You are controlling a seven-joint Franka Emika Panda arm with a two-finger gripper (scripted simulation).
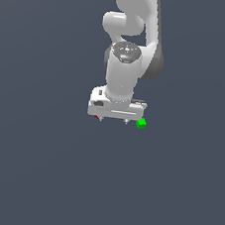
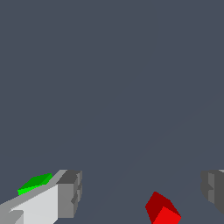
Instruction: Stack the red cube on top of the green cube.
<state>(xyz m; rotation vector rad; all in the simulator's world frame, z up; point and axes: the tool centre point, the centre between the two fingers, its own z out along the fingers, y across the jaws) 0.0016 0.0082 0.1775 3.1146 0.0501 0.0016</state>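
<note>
Getting the red cube (image 2: 162, 210) squarely between the fingers is the step in hand, and it calls for a little more alignment before any closing. On the wrist view the gripper (image 2: 142, 192) is spread wide, one grey fingertip (image 2: 70, 192) on one side and the other at the far edge of the frame, and the red cube sits in the gap between them, nearer the second finger than the first and touching neither. It lies with a corner turned toward the camera, so I judge its faces are not parallel to the pads (a small wrist rotation would help them meet flat). The green cube (image 2: 35, 183) shows just outside the first finger, partly hidden behind it, close enough that a sideways correction or a careless descent could nudge it. On the exterior view the arm hangs low over the grey floor (image 1: 37, 175), the green cube (image 1: 141, 123) sits just beside the hand on the exterior view's right, and only a sliver of red (image 1: 96, 117) peeps from under the hand at its other end. Centre, square up, lower straight, then close gently.
</note>
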